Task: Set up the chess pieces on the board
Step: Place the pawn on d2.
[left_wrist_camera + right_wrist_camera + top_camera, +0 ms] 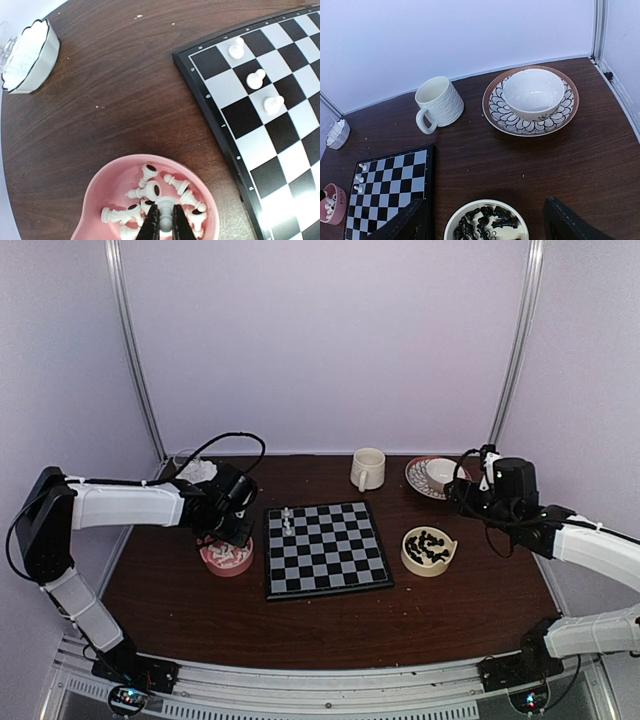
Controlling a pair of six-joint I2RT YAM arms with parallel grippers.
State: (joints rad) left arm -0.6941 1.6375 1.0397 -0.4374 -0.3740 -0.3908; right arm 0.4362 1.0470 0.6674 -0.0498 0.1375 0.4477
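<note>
The board [325, 547] lies flat at the table's middle, with three white chess pieces [256, 78] standing in a row along its left edge. A pink bowl [226, 557] left of the board holds several white pieces [145, 192] lying on their sides. My left gripper [165, 224] reaches down into that bowl and is shut on one white piece [165, 209]. A cream bowl [451, 225] right of the board holds several black pieces [492, 222]. My right gripper [487, 220] hovers above it, open, with nothing between its fingers.
A ribbed cream mug [439, 101] stands behind the board. A patterned plate [500, 115] carrying a white bowl [533, 92] sits at the back right. A small white dish [27, 57] is at the back left, near the table's edge.
</note>
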